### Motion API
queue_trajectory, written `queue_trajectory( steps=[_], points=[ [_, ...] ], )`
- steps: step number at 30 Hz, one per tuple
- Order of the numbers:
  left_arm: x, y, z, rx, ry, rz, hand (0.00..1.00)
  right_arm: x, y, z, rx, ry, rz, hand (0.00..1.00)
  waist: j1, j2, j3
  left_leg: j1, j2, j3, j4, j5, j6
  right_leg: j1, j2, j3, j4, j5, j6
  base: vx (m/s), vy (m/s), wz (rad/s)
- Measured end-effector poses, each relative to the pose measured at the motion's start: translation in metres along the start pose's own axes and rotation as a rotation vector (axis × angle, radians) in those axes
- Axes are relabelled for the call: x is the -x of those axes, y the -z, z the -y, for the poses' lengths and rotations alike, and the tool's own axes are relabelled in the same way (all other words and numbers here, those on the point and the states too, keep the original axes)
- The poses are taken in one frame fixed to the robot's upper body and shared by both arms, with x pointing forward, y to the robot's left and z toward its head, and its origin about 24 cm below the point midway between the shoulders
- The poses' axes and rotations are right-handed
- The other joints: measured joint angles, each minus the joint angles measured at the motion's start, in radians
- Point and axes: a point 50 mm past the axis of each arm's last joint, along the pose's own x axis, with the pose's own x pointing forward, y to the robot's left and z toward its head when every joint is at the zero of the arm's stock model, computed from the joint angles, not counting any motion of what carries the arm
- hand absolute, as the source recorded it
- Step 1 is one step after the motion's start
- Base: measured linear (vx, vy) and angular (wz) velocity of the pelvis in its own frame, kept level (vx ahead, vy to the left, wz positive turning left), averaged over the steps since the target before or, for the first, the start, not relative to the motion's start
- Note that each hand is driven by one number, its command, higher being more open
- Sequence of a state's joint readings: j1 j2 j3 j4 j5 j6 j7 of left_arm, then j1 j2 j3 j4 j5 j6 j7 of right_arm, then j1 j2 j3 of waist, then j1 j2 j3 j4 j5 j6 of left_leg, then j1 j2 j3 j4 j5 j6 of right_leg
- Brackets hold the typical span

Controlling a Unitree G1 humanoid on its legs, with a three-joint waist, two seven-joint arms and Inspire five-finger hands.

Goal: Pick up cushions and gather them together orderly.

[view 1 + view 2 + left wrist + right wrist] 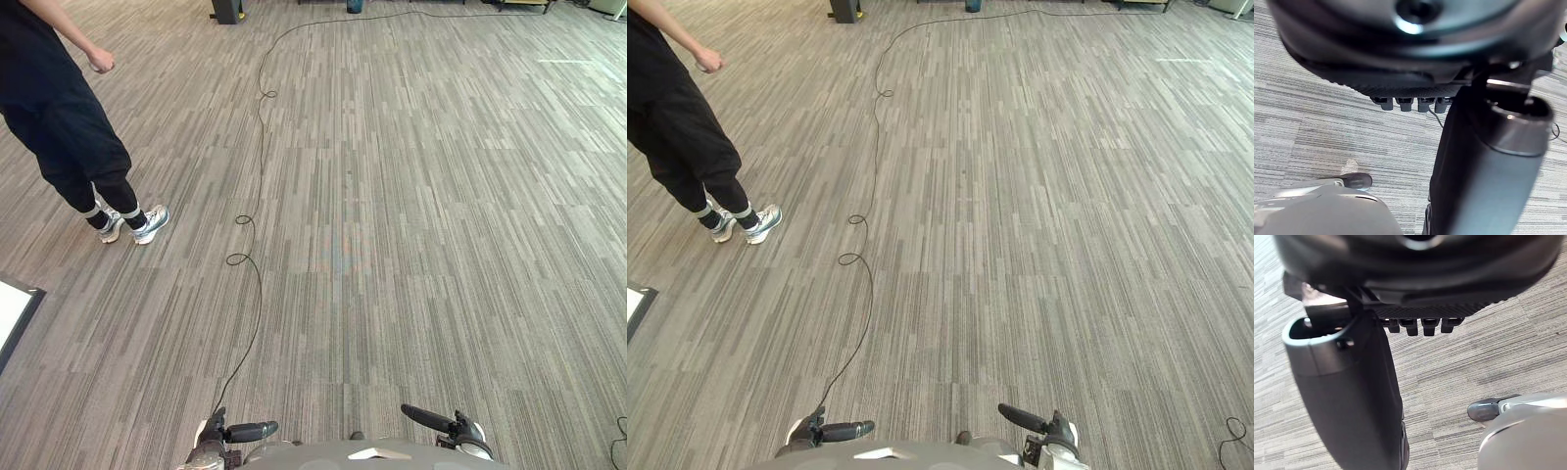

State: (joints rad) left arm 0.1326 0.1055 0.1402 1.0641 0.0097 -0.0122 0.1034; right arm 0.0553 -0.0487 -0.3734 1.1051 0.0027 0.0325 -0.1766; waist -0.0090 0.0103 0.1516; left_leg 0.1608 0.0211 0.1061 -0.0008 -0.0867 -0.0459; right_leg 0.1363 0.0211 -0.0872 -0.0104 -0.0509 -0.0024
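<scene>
My left hand (240, 432) hangs low at my side above bare carpet, with its thumb pointing inward. In the left wrist view its fingers (1405, 103) are straight in a row, its thumb (1484, 161) stands beside them, and nothing is in its grasp. My right hand (443, 424) hangs the same way on the other side. Its fingers (1420, 325) are straight, its thumb (1347, 391) is apart from them, and it holds nothing.
A person in dark clothes (59, 127) stands at the far left on grey striped carpet, shoes (149, 224) pointing to the right. A flat white panel with a dark rim (15, 311) lies at the left edge. Dark furniture bases (227, 12) stand far ahead.
</scene>
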Motion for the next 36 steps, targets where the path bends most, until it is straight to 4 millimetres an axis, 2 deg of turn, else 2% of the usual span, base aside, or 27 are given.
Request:
queue_trajectory(
  steps=[9,12,14,15,18,19,21,23,26,27,28,29,30,31,32,34,35,36],
  points=[
    [0.001,0.004,-0.002,0.002,-0.005,-0.013,1.0,0.0,0.0,-0.001,0.001,-0.001,0.0,1.0,0.001,-0.003,-0.001,0.001,0.002,0.024,-0.029,0.0,0.0,-0.014,0.003,0.002,-0.008,0.001,-0.001,0.0,0.01,-0.01],
    [0.001,0.004,-0.002,0.005,-0.008,-0.013,1.0,0.0,-0.001,-0.001,-0.004,-0.003,0.001,1.0,0.001,-0.004,-0.001,-0.009,0.006,0.047,0.014,-0.014,-0.004,-0.014,0.003,0.017,-0.004,0.0,-0.001,0.05,0.003,-0.2],
    [0.0,0.004,-0.003,0.033,-0.015,-0.013,1.0,0.0,-0.001,-0.002,-0.022,-0.004,0.001,1.0,0.003,-0.004,0.004,-0.057,0.019,0.065,0.145,-0.072,-0.014,-0.014,0.005,0.035,0.013,-0.01,-0.01,0.03,0.013,-0.24],
    [0.0,0.002,-0.003,0.045,-0.019,-0.005,1.0,0.0,-0.003,-0.003,-0.044,-0.007,0.008,1.0,0.006,-0.001,0.017,-0.105,0.034,0.081,0.276,-0.109,-0.018,-0.014,0.004,0.043,0.033,-0.027,-0.018,0.01,0.017,-0.21],
    [0.0,-0.005,-0.004,0.091,-0.028,0.022,1.0,0.001,-0.007,-0.003,-0.048,-0.007,0.03,1.0,0.01,-0.001,0.036,-0.221,0.067,0.103,0.529,-0.144,-0.027,-0.011,-0.001,0.062,0.06,-0.058,-0.037,0.01,0.026,-0.13],
    [0.001,-0.01,0.0,0.12,-0.023,0.043,1.0,0.001,-0.009,0.001,-0.048,0.008,0.041,1.0,0.014,0.014,0.047,-0.28,0.096,0.122,0.608,-0.201,-0.02,0.006,-0.001,0.066,0.068,-0.084,-0.047,0.05,0.031,-0.09],
    [0.001,-0.012,0.002,0.144,-0.018,0.055,1.0,0.0,-0.009,0.004,-0.045,0.018,0.043,1.0,0.018,0.02,0.049,-0.336,0.103,0.132,0.577,-0.212,-0.008,0.018,-0.02,0.074,0.079,-0.105,-0.037,0.13,0.099,-0.12],
    [0.001,-0.018,0.002,0.157,-0.015,0.085,1.0,0.001,-0.01,0.004,-0.034,0.015,0.05,1.0,0.03,0.016,0.051,-0.398,0.091,0.133,0.521,-0.196,0.003,0.021,-0.052,0.094,0.097,-0.138,-0.021,0.2,0.177,-0.24],
    [0.002,-0.023,0.003,0.199,-0.022,0.122,1.0,0.001,-0.011,0.004,-0.026,0.021,0.054,1.0,0.043,0.018,0.05,-0.483,0.084,0.135,0.35,-0.054,-0.006,0.046,-0.103,0.121,0.093,-0.19,0.031,0.29,0.264,-0.34],
    [0.003,-0.02,0.001,0.225,-0.035,0.115,1.0,0.001,-0.009,0.002,-0.009,0.016,0.049,1.0,0.059,0.01,0.043,-0.476,0.081,0.149,0.364,0.042,0.028,0.067,-0.129,0.142,0.095,-0.219,0.049,0.33,0.273,-0.47],
    [0.002,-0.022,-0.002,0.23,-0.047,0.119,1.0,0.002,-0.007,-0.001,-0.009,0.01,0.043,1.0,0.062,0.001,0.037,-0.48,0.072,0.163,0.395,0.01,0.056,0.075,-0.142,0.149,0.099,-0.223,0.043,0.53,0.383,-0.4],
    [0.001,-0.026,-0.007,0.226,-0.067,0.13,1.0,0.004,-0.006,-0.011,-0.028,-0.016,0.044,1.0,0.06,-0.022,0.027,-0.498,0.06,0.174,0.449,-0.053,0.071,0.063,-0.162,0.151,0.128,-0.208,0.039,0.38,0.245,-0.15],
    [0.001,-0.026,-0.008,0.224,-0.07,0.13,1.0,0.004,-0.006,-0.013,-0.03,-0.021,0.043,1.0,0.061,-0.027,0.024,-0.498,0.058,0.178,0.457,-0.057,0.081,0.058,-0.167,0.152,0.141,-0.206,0.043,0.48,0.283,-0.09],
    [0.001,-0.025,-0.011,0.218,-0.079,0.125,1.0,0.006,-0.003,-0.021,-0.04,-0.04,0.034,1.0,0.064,-0.044,0.014,-0.483,0.047,0.186,0.486,-0.099,0.099,0.039,-0.18,0.155,0.223,-0.204,0.046,0.49,0.28,0.01],
    [0.0,-0.025,-0.012,0.21,-0.08,0.115,1.0,0.007,-0.003,-0.026,-0.046,-0.056,0.037,1.0,0.062,-0.054,0.008,-0.442,0.028,0.186,0.488,-0.139,0.11,-0.007,-0.191,0.152,0.391,-0.19,0.072,0.61,0.341,0.06],
    [0.0,-0.026,-0.012,0.197,-0.081,0.111,1.0,0.008,-0.003,-0.028,-0.052,-0.064,0.044,1.0,0.061,-0.062,0.006,-0.386,0.005,0.183,0.46,-0.164,0.117,-0.089,-0.204,0.154,0.613,-0.141,0.14,0.5,0.285,0.13],
    [-0.001,-0.027,-0.013,0.186,-0.081,0.105,1.0,0.008,-0.005,-0.029,-0.053,-0.07,0.055,1.0,0.06,-0.062,0.01,-0.329,-0.013,0.178,0.437,-0.187,0.12,-0.177,-0.209,0.157,0.838,-0.096,0.185,0.46,0.223,0.09],
    [-0.002,-0.028,-0.01,0.182,-0.078,0.103,1.0,0.008,-0.011,-0.028,-0.058,-0.069,0.079,1.0,0.057,-0.057,0.019,-0.239,-0.026,0.173,0.398,-0.207,0.118,-0.265,-0.217,0.112,1.04,-0.119,0.145,0.53,0.202,0.09]
  ],
)
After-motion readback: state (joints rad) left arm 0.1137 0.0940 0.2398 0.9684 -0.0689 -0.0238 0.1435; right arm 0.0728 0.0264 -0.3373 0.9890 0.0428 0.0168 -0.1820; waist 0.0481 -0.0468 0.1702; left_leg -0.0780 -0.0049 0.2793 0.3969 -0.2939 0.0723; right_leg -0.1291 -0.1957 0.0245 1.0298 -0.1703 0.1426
